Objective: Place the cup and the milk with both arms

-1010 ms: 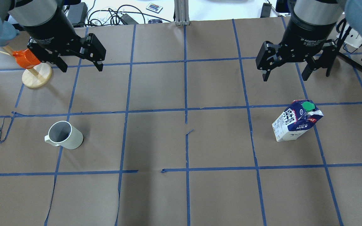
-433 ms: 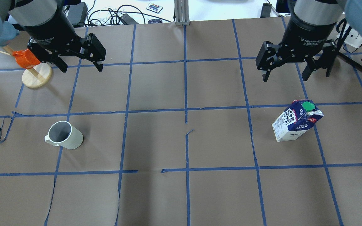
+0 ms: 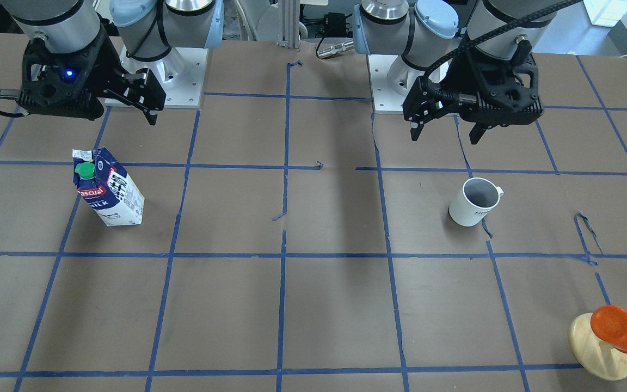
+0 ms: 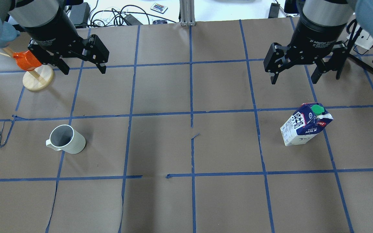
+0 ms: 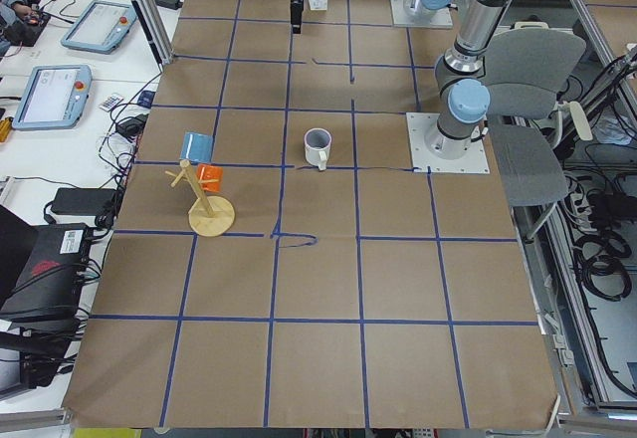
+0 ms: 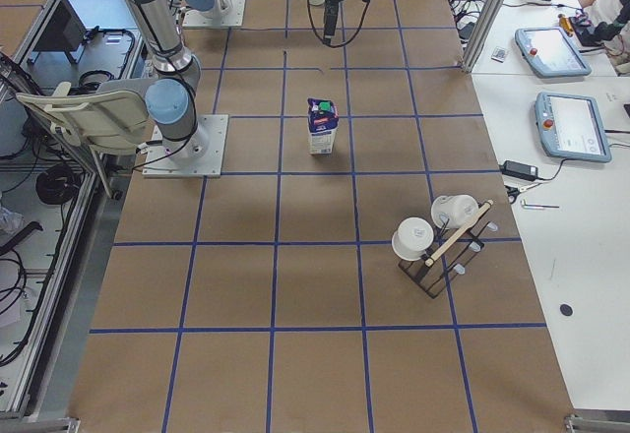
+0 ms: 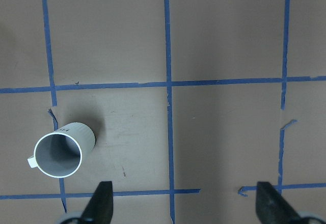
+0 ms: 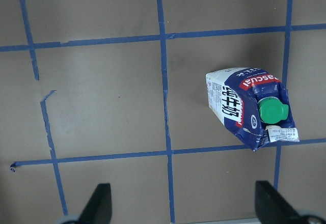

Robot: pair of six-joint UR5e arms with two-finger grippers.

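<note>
We see bright, even light from above on the matte desk (image 4: 160, 90). Faint soft shadows hug the cup (image 7: 58, 155) and milk (image 8: 234, 107); a broad dim band runs down the desk's middle. Left fingers (image 7: 103, 203) and right fingers (image 8: 100, 203) look slightly blurred; the tape lines (image 7: 168, 56) are crisp.

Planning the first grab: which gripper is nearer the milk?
Right. The right gripper is raised just short of the milk, on the robot's side; the left gripper is far off, near the cup.
</note>
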